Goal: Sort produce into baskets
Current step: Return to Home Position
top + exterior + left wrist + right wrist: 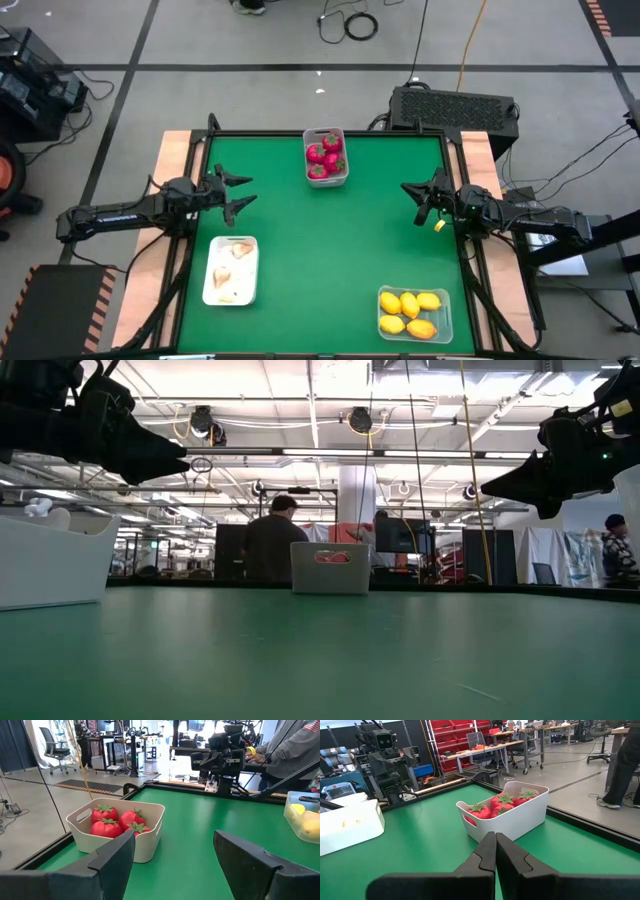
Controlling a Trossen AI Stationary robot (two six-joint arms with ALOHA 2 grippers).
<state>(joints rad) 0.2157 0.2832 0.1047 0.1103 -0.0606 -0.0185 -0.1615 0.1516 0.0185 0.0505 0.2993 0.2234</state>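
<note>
**Produce sorted**
Red green-topped pieces (325, 156) in deep grey-white bin (326, 183), beige garlic bulbs (240, 250) in shallow white tray (246, 288), yellow lemons (409, 304) in clear plastic tub (448, 318). Left gripper (248, 191) near left edge, jaws apart; right gripper (406, 188) near right edge, jaws together. Both empty.

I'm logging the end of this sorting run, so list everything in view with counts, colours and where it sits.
Table: one, green.
Bin: one, grey-white, centre of the high view's top edge.
Red fruits: at least four, green tops, in the bin.
Tray: one, white, left arm's side.
Garlic bulbs: about three, beige, in the tray.
Tub: one, clear, right arm's side.
Lemons: five, yellow, in the tub.
People: at least two, in the room behind.
Left gripper: dark, open, empty.
Right gripper: dark, shut, empty.
</note>
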